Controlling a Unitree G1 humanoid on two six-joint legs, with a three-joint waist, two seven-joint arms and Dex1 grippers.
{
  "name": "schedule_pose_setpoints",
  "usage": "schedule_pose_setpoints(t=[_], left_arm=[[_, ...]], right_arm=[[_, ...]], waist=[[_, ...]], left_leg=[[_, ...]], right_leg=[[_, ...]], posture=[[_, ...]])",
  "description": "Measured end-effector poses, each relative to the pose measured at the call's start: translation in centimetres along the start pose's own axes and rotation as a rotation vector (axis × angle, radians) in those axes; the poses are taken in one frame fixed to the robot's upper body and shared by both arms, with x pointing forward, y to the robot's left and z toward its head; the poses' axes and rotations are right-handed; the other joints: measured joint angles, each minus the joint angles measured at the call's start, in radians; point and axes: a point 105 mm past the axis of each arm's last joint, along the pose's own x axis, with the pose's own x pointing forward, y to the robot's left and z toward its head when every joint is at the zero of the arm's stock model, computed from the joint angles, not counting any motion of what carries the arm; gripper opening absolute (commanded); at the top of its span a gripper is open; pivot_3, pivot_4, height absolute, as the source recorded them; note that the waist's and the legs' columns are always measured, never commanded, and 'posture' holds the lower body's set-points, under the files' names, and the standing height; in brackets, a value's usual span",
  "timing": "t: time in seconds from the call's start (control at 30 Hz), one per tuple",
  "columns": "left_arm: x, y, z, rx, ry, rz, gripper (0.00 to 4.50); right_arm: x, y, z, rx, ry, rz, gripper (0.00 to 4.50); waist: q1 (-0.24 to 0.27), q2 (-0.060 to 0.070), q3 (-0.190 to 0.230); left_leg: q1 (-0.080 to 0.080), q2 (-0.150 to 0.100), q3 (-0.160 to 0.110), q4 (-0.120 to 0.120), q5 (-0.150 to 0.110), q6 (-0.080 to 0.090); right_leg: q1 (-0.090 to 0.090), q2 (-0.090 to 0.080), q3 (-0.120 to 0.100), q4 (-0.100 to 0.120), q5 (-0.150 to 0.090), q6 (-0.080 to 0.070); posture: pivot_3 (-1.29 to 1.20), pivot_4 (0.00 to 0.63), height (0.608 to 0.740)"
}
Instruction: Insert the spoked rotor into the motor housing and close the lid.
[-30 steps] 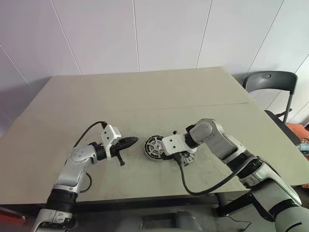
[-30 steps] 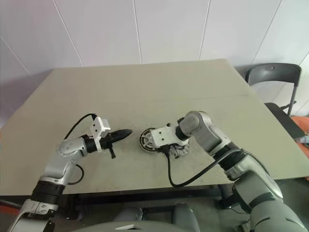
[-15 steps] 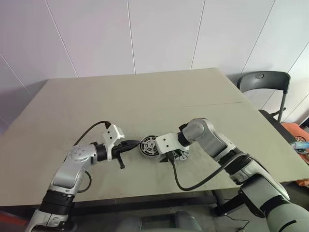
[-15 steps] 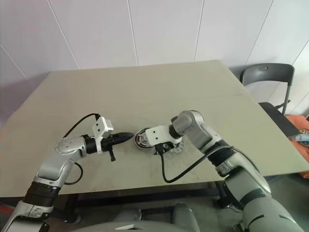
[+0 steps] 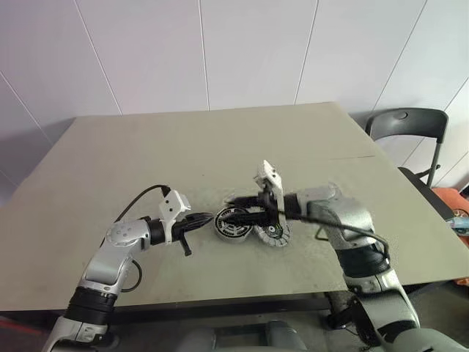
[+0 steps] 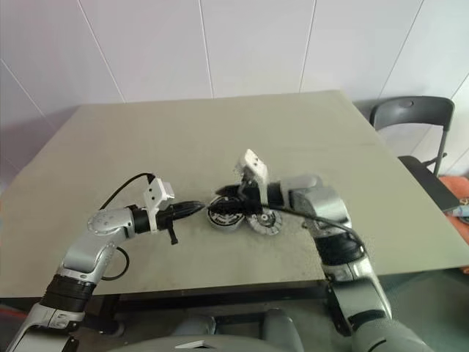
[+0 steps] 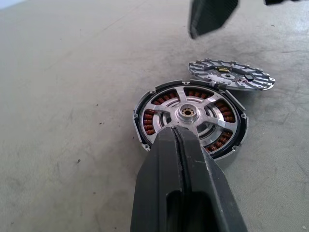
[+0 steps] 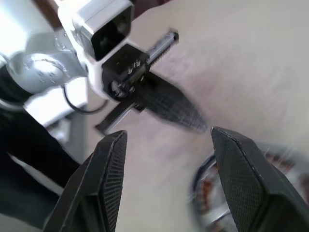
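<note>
1. The beige table [image 5: 132, 154] carries the motor housing [image 7: 190, 118], a round black disc with copper windings; the spoked rotor [image 7: 189, 112], a dark ring with silver spokes, already sits inside it.
2. The lid [image 7: 231, 80], a grey ribbed cap, lies just beside the housing, so a careless reach could shove either.
3. The right gripper [image 8: 166, 145] hovers spread and empty; a skewed grasp might drop the lid.
4. The left gripper [image 7: 179, 133], pressed together at the housing's rim, may tip it.

Beige table [image 5: 146, 147] is sitting against a white panelled wall [image 5: 249, 51]. Dark chair [image 5: 410, 128] is standing just beside the table's right edge.
</note>
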Motion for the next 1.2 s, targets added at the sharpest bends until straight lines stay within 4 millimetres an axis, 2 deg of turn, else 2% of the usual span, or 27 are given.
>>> schedule_pose_setpoints(t=[0.07, 0.13, 0.2, 0.3, 0.53, 0.8, 0.87, 1.0, 1.13, 1.2], left_arm=[[0.0, 0.0, -0.1, -0.001, -0.001, 0.001, 0.00], [0.1, -0.1, 0.0, 0.000, -0.004, -0.003, 0.00], [0.2, -0.2, -0.1, 0.000, -0.002, -0.005, 0.00], [0.2, -0.1, -0.1, 0.001, -0.001, 0.002, 0.00], [0.2, 0.0, -0.1, 0.004, 0.001, 0.009, 0.00], [0.3, -0.1, -0.4, 0.005, 0.008, 0.009, 0.00], [0.3, -0.2, -0.4, 0.010, 0.006, 0.011, 0.00], [0.6, -0.4, -0.4, 0.004, -0.004, 0.011, 0.00], [0.5, -0.4, -0.7, -0.002, 0.002, 0.013, 0.00], [0.5, -0.4, -0.7, -0.001, 0.002, 0.014, 0.00]], right_arm=[[-0.5, -0.3, -1.3, 0.188, -0.011, -0.028, 2.92], [-1.2, -0.4, -0.7, 0.339, -0.086, -0.027, 2.92], [-1.7, -0.1, -0.4, 0.418, -0.131, -0.001, 2.92], [-1.9, -0.2, -1.2, 0.505, -0.145, 0.012, 2.92], [-2.7, -0.1, -5.1, 0.677, -0.069, -0.001, 2.92], [-3.3, -1.4, -6.7, 0.832, -0.055, -0.126, 2.92], [-3.5, -2.2, -7.2, 0.878, -0.090, -0.210, 2.92], [-3.3, -3.5, -6.5, 0.949, -0.184, -0.301, 2.92], [-4.1, -5.1, -5.7, 1.001, -0.282, -0.397, 2.92], [-4.9, -6.2, -4.3, 1.021, -0.384, -0.436, 2.92]], waist=[[-0.003, 0.001, 0.000], [-0.005, 0.001, 0.000], [-0.003, 0.001, 0.000], [-0.002, 0.001, 0.001], [-0.004, 0.001, 0.001], [-0.004, 0.001, 0.001], [-0.003, 0.001, 0.001], [-0.005, 0.003, 0.000], [-0.003, 0.007, 0.003], [-0.006, 0.012, 0.006]], left_leg=[[-0.001, 0.000, 0.001, 0.000, 0.000, 0.000], [0.000, 0.001, 0.002, 0.000, 0.000, 0.000], [0.000, 0.001, 0.001, 0.000, 0.000, 0.000], [0.000, 0.001, 0.001, 0.000, 0.000, 0.000], [-0.001, 0.000, 0.001, 0.000, 0.000, 0.000], [-0.001, 0.001, 0.001, 0.000, 0.000, 0.001], [-0.001, 0.001, 0.001, 0.000, 0.000, 0.001], [0.001, 0.001, 0.002, 0.002, 0.000, 0.002], [0.014, 0.002, 0.003, 0.002, 0.000, 0.003], [0.014, 0.003, 0.004, 0.001, 0.000, 0.003]], right_leg=[[-0.002, 0.000, 0.000, 0.000, 0.000, 0.000], [-0.001, 0.000, 0.001, 0.001, 0.000, 0.000], [-0.001, 0.001, 0.000, 0.001, 0.000, 0.000], [0.000, 0.000, -0.001, 0.000, 0.000, 0.000], [0.001, 0.000, 0.000, -0.005, 0.000, 0.000], [0.003, 0.001, 0.000, -0.008, -0.001, 0.004], [0.003, 0.000, 0.000, -0.010, 0.000, 0.006], [0.009, 0.001, 0.001, -0.013, 0.003, 0.009], [0.026, 0.000, 0.000, -0.018, 0.001, 0.006], [0.028, 0.001, -0.001, -0.023, 0.001, 0.007]], posture=[[0.00, 0.000, 0.740], [0.00, 0.000, 0.740], [0.00, 0.000, 0.740], [0.00, 0.000, 0.740], [0.00, 0.000, 0.740], [0.00, 0.000, 0.740], [0.00, 0.000, 0.740], [0.00, 0.000, 0.740], [0.00, 0.000, 0.740], [0.00, 0.000, 0.740]])
